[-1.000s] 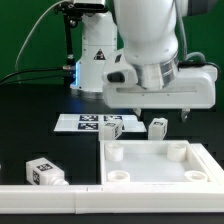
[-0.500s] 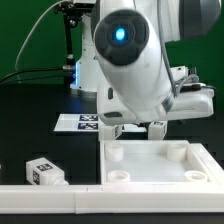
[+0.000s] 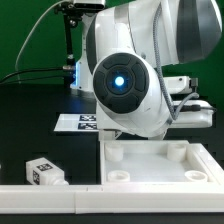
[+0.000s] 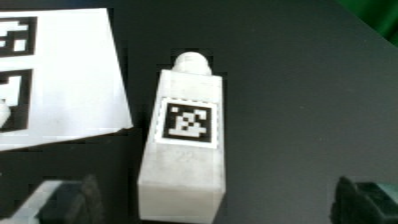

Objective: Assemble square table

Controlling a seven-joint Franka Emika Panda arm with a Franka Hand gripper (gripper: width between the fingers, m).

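"Wrist view first: what is the hand doing?"

"Its two dark fingers stand wide apart with nothing clamped, one on each side of the blunt end of a short white blocky plastic leg that carries a black-and-white square tag. Neither finger touches it."

"Where does that leg lie?"

"Flat on the black tabletop, just beside the edge of the thin flat white marker board; whether they touch I cannot tell. Its rounded tip points away from the hand."

"And the exterior view?"

"The arm's bulk hides the hand and that leg. The white plastic square slab with raised rim and round corner holes sits low on the exterior view's right, its visible holes empty. A second tagged leg lies low on the exterior view's left, behind a long white rail."

"So the step is picking this leg up. How to do it well?"

"I'd turn the wrist slightly, since the leg lies a little askew between the fingers, then centre, descend until the pads bracket the tagged body, and close across its narrow width. Keep the finger nearest the marker board clear of its edge, which could snag."
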